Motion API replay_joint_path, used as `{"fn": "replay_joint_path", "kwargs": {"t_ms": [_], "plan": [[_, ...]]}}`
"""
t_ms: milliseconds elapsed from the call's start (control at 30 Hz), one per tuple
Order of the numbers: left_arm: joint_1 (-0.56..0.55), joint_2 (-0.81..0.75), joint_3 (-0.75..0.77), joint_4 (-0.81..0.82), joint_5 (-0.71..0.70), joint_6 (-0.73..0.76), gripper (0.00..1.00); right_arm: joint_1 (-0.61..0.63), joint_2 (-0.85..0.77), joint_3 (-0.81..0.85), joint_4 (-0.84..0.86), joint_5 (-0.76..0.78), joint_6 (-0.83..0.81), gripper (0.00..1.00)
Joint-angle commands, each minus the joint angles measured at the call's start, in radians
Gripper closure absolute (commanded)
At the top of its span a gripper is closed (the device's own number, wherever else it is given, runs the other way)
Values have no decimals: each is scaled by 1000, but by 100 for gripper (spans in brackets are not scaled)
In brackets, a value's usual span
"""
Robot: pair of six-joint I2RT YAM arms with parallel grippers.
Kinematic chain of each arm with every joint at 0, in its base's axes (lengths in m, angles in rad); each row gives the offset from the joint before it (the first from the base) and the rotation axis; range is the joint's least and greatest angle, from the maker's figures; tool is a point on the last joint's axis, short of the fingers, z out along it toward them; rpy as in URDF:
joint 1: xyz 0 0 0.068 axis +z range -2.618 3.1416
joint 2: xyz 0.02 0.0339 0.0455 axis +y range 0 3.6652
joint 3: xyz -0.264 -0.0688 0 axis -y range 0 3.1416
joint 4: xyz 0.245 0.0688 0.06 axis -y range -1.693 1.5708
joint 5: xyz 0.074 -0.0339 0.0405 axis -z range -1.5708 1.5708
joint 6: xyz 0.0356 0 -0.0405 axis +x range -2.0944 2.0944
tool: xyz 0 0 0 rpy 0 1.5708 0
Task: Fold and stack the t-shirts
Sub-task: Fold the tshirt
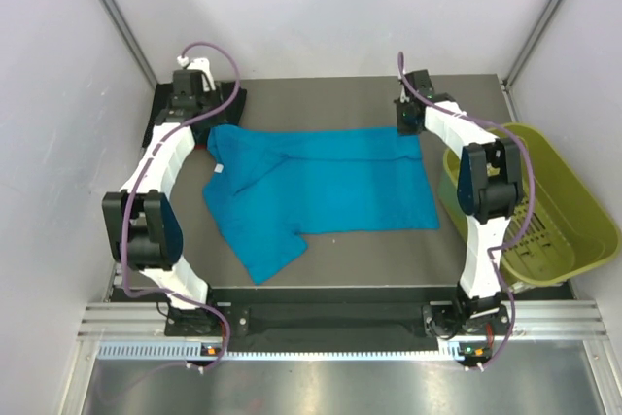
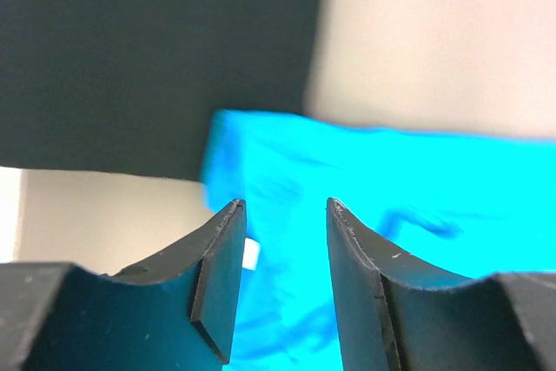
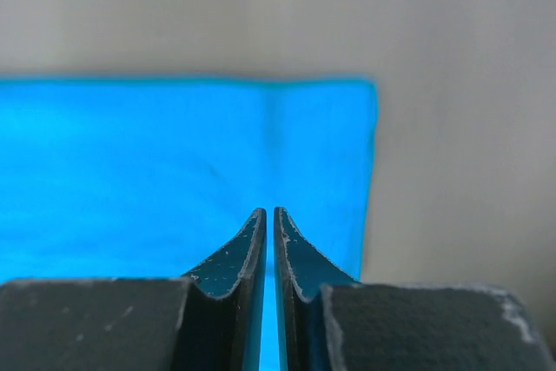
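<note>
A bright teal-blue t-shirt (image 1: 321, 187) lies partly folded on the grey table, with its white neck label (image 1: 220, 170) at the left. A black shirt (image 1: 170, 114) lies at the back left corner, and a thin red sliver (image 1: 201, 147) shows at its near edge. My left gripper (image 1: 197, 116) is open and empty, hovering over the teal collar area (image 2: 382, 180) beside the label (image 2: 251, 255), with the black shirt (image 2: 148, 49) beyond. My right gripper (image 1: 408, 121) is shut over the teal shirt's back right corner (image 3: 156, 154), with no cloth seen between the fingers.
A yellow-green plastic bin (image 1: 573, 182) stands on the table's right side beside the right arm. White walls enclose the back and sides. The arm bases sit on a rail at the near edge.
</note>
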Motion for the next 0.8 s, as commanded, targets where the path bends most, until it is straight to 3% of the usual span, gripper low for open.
{"fn": "replay_joint_path", "kwargs": {"t_ms": [0, 200, 533, 767], "plan": [[-49, -53, -82, 35, 48, -50, 53, 0, 17, -39, -39, 48, -2, 92], [-38, -50, -111, -23, -78, -71, 51, -2, 42, -80, -36, 91, -45, 94], [0, -62, -119, -52, -99, -77, 50, -2, -35, -62, -47, 38, -42, 90], [61, -112, -176, -49, -40, -117, 49, -3, -73, -129, -27, -35, -25, 91]]}}
